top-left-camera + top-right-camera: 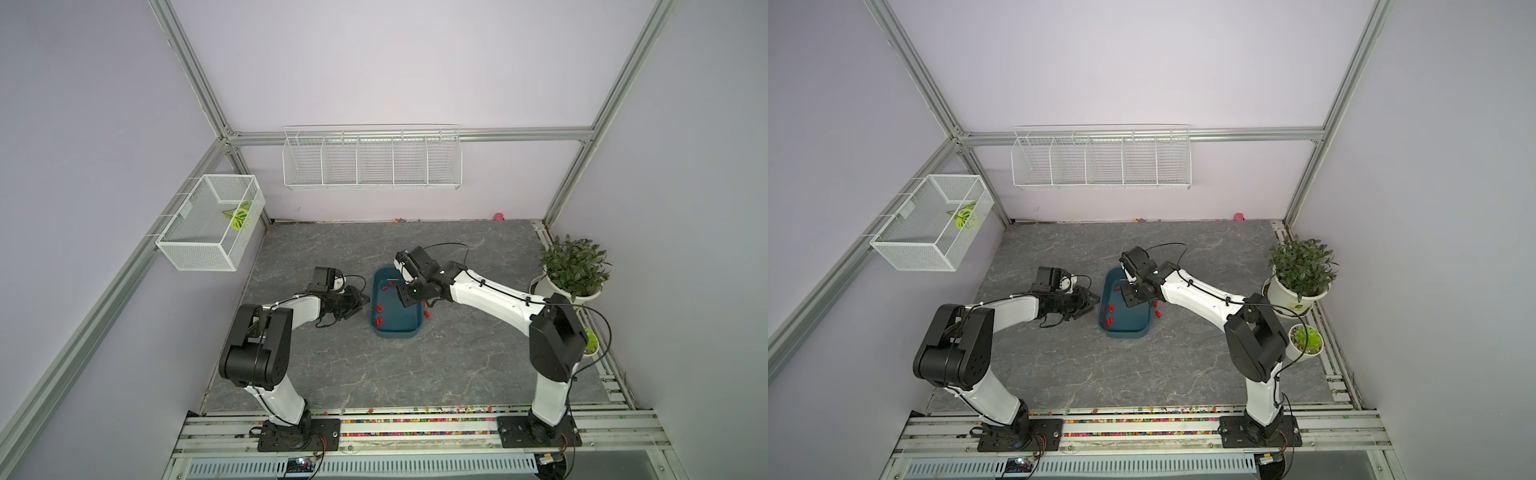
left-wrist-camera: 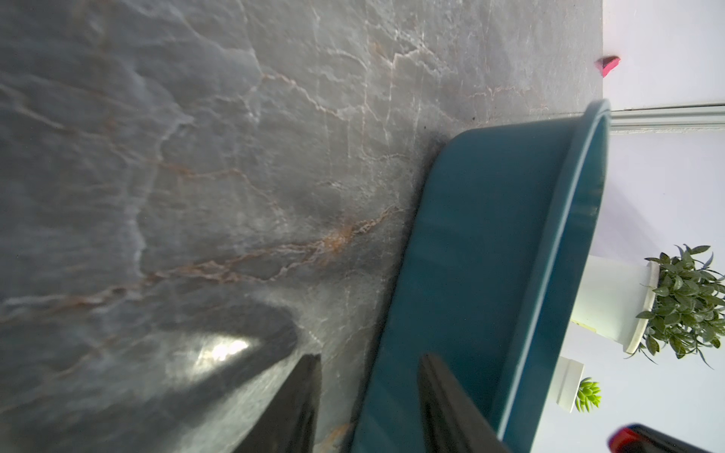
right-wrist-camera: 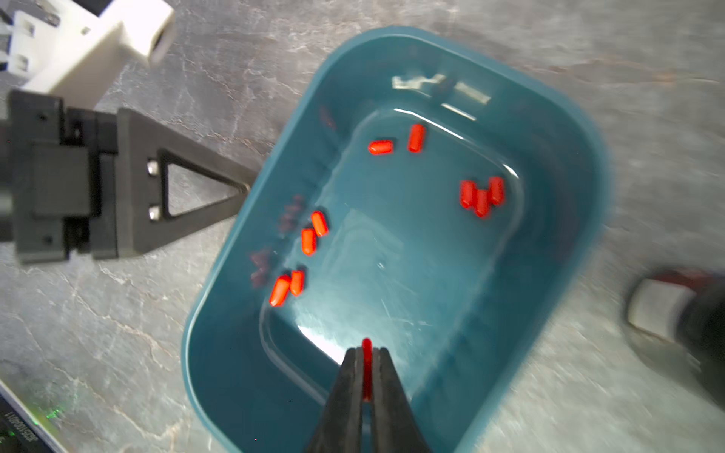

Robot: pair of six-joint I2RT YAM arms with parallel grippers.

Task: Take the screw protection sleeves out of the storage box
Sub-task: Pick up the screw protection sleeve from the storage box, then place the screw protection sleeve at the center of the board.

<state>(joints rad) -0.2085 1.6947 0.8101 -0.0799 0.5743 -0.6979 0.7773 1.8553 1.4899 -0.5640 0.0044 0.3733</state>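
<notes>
1 red sleeve point(image 3: 367, 368) is pinched lengthwise between the jaws of the right gripper point(image 3: 367, 349), which are clamped shut on it alone. Its end pokes out just past the tips. The jaws hang over the inside of the storage box point(image 3: 569, 204), above the end of its floor nearest that wrist. I judge this sleeve to be lifted clear of the floor but not yet carried over the rim.

Beyond the tips, loose on the box floor, lie the other screw protection sleeves point(image 3: 480, 198). I count 9: a tight cluster of 3 off to one side, 2 farthest from the jaws, and 2 pairs along the wall that faces the left gripper. The dull red smudges on that wall look like reflections, not more sleeves.

Outside the box, both top views show at least 2 sleeves point(image 1: 427, 311) already out. They lie on the table point(image 1: 457, 353) just beside the long wall, behind the right jaws and under that wrist.

The left gripper point(image 2: 368, 361) sits low on the far side of the box from the right jaws. Its jaws are partly apart and hold nothing, and its tips point at the outer face of the wall. They are very close to it — whether they touch I cannot tell.

So the job looks well under half done: a few sleeves out, 1 in hand, 9 to fetch 1 at a time.
</notes>
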